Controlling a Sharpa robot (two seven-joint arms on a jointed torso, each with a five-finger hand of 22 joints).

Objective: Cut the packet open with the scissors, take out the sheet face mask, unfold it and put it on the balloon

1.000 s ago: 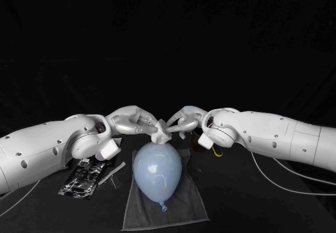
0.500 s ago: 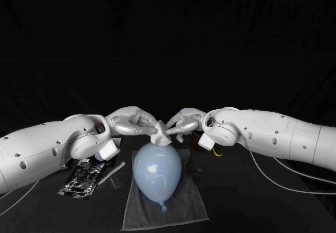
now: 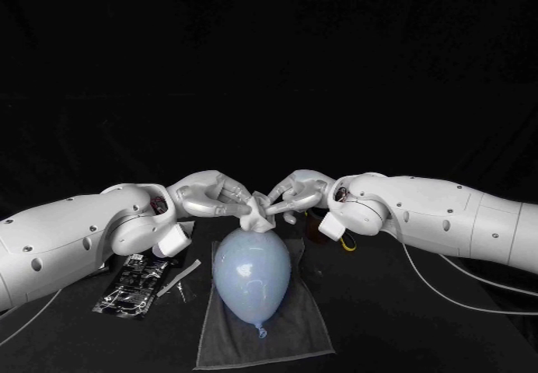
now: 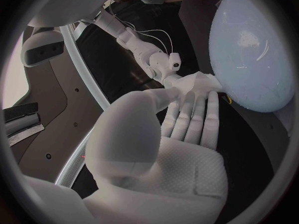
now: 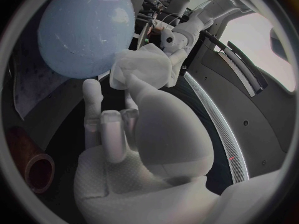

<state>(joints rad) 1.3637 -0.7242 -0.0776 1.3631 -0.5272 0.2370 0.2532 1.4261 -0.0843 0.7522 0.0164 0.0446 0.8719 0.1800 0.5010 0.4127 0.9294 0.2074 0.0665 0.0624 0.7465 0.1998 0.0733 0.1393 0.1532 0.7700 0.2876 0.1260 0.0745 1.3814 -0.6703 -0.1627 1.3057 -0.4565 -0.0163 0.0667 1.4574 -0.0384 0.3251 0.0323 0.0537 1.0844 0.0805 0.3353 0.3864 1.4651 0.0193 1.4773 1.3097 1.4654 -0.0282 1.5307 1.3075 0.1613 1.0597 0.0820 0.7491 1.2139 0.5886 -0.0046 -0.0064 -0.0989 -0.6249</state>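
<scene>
Left hand [image 3: 211,197] and right hand [image 3: 296,194] each pinched the folded mask [image 3: 260,214] at the balloon's [image 3: 253,268] far end. The packet's [image 3: 134,284] print was too small to read.

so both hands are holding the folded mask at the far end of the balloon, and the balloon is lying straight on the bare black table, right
Not quite. The balloon lies on a grey towel, not straight on the bare table; the head view shows the cloth under it. The rest holds: the left hand and the right hand both hold the folded mask at the balloon's far end.
</scene>
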